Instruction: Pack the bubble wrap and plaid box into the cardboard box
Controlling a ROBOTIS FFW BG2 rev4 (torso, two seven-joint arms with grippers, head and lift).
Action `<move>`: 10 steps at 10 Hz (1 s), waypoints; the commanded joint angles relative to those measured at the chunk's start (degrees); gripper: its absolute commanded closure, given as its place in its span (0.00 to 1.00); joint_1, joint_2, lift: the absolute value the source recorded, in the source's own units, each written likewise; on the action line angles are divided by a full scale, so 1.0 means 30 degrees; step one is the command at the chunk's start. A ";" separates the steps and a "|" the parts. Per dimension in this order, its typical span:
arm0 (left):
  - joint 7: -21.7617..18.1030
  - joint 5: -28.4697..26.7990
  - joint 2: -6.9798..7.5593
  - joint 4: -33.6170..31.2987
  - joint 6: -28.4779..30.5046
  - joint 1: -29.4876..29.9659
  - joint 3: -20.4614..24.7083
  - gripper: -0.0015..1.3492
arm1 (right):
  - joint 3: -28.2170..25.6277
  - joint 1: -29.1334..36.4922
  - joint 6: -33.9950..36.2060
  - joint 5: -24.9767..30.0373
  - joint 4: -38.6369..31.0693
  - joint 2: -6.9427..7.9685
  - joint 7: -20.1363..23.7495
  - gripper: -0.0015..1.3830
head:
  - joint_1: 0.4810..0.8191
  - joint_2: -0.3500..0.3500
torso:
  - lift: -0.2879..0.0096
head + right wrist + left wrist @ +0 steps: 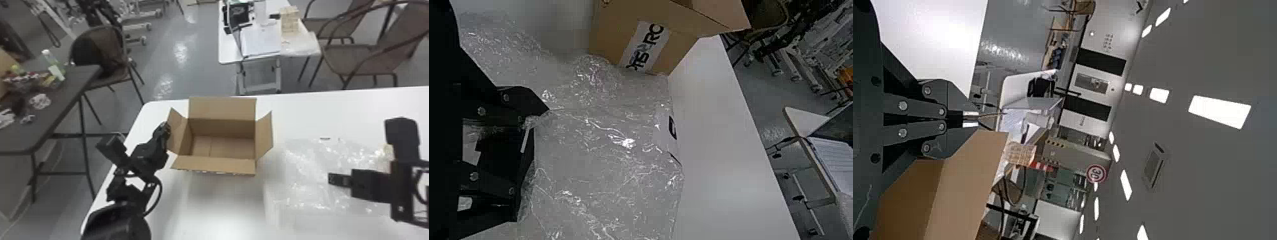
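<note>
The cardboard box (223,167) stands upright with its flaps spread and its bottom bare. At its left flap is my left gripper (166,129); the left wrist view shows this gripper (971,119) shut on nothing, close beside a cardboard flap (965,185). Clear bubble wrap (306,191) lies crumpled on the table right of the box. Over it is my right gripper (335,179), pointing left. In the right wrist view, that gripper (531,160) has its fingers shut, with bubble wrap (599,175) against and around them. A beige patch shows near the right arm.
The white table (351,105) carries the box near its left end. A dark table (63,108) with loose items stands farther left. Beyond the back edge are a small white table (226,54) and chairs (360,60).
</note>
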 commanded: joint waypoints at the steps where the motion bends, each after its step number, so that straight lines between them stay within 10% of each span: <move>1: -0.0002 0.0002 -0.0015 0.0000 -0.0033 0.0021 0.0125 0.90 | -0.1321 0.0639 0.1151 -0.3333 -0.1484 -0.0641 0.0000 0.90 | 0.63 0.87 | 0.67; 4: 0.0203 -0.0057 -0.0015 0.0000 0.0055 -0.0096 -0.0021 0.90 | -0.2698 0.0111 0.1502 -0.9984 -0.1426 -0.1520 0.0000 0.90 | 0.63 0.90 | 0.67; 10: 0.1140 0.0002 0.0308 0.0000 -0.0004 -0.0155 -0.1047 0.90 | 0.1902 -0.3522 -0.3302 -0.9925 0.3438 0.0619 0.5069 0.90 | 0.63 1.00 | 0.67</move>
